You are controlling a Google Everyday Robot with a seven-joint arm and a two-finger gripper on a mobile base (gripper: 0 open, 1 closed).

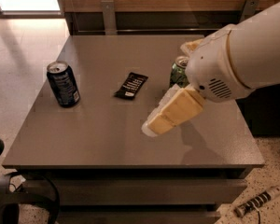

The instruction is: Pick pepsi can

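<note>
The pepsi can (63, 83), dark blue with a silver top, stands upright at the left side of the grey table (107, 139). My gripper (154, 124) hangs over the table's middle right, well to the right of the pepsi can and apart from it, pointing down-left. The white arm behind it fills the upper right and covers most of the green can (178, 70).
A flat black snack wrapper (131, 85) lies between the two cans. A wooden wall with metal brackets (108, 15) runs behind the table. A black cable (32, 195) and a striped object (254, 202) lie on the floor in front.
</note>
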